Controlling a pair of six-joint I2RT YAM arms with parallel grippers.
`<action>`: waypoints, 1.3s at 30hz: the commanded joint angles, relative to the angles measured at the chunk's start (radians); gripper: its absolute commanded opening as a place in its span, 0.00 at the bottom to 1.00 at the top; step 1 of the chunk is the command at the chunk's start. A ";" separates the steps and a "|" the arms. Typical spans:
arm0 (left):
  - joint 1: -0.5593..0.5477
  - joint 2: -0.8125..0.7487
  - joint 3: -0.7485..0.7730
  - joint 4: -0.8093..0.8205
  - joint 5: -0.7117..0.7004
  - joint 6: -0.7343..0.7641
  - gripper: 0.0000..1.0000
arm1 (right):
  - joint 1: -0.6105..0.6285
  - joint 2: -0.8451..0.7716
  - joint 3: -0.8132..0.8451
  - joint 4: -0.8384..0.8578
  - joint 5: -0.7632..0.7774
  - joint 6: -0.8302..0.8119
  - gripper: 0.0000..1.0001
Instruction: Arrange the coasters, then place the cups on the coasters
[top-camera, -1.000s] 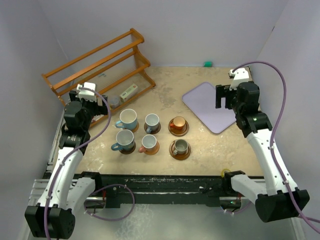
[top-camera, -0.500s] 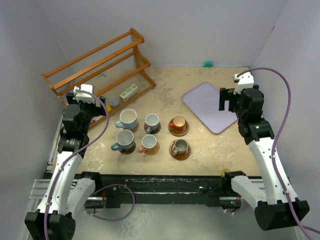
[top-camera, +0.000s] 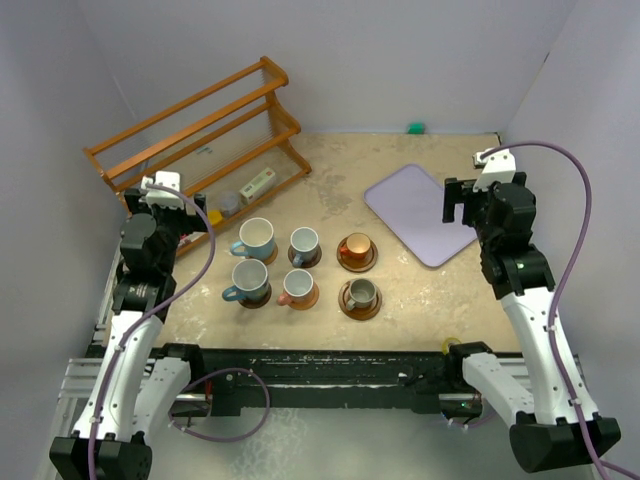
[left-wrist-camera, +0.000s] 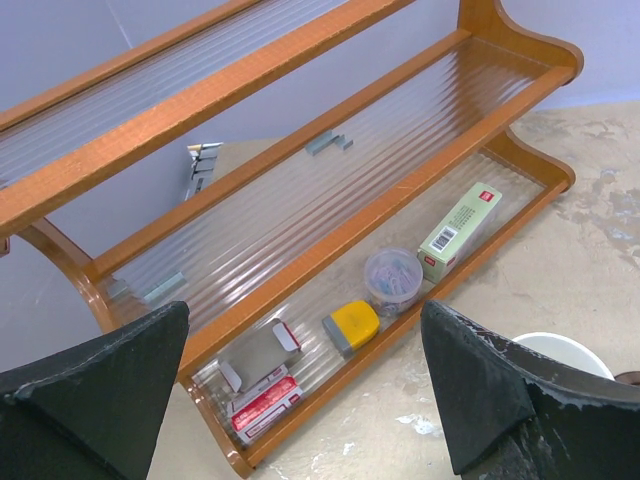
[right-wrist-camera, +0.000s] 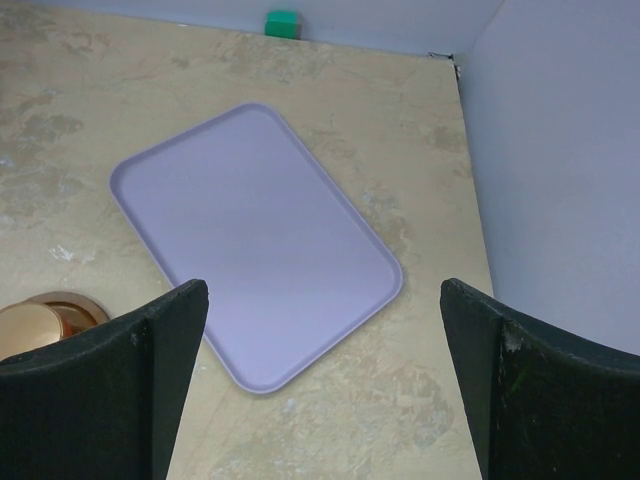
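Six cups stand in two rows of three at the table's middle, each on a round wooden coaster (top-camera: 343, 308). The back row holds a light blue cup (top-camera: 258, 238), a grey-blue one (top-camera: 304, 242) and an orange one (top-camera: 354, 247). In front are a blue-grey cup (top-camera: 249, 280), a pink one (top-camera: 298, 286) and a grey-olive one (top-camera: 361, 293). My left gripper (top-camera: 157, 203) (left-wrist-camera: 305, 330) hangs open and empty by the rack, left of the cups. My right gripper (top-camera: 459, 204) (right-wrist-camera: 322, 300) is open and empty over the tray's right edge. The orange cup (right-wrist-camera: 35, 325) shows at the right wrist view's lower left.
A wooden rack (top-camera: 200, 130) (left-wrist-camera: 330, 120) with small boxes, a yellow item and a little round tub stands at the back left. A lavender tray (top-camera: 415, 210) (right-wrist-camera: 250, 230) lies at the right. A small green block (top-camera: 415, 128) (right-wrist-camera: 283, 22) sits by the back wall.
Both arms have drawn away from the cups: the left gripper has shifted left toward the rack, the right gripper right. The cups and coasters have not moved.
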 joint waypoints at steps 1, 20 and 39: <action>0.006 0.000 0.058 0.013 -0.016 0.021 0.95 | -0.005 -0.029 0.013 0.006 0.033 -0.014 1.00; 0.006 0.020 0.041 0.039 -0.044 -0.039 0.94 | -0.005 -0.104 -0.087 0.049 0.031 -0.036 1.00; 0.006 -0.010 0.022 0.031 -0.051 -0.025 0.95 | -0.006 -0.117 -0.103 0.041 0.038 -0.038 1.00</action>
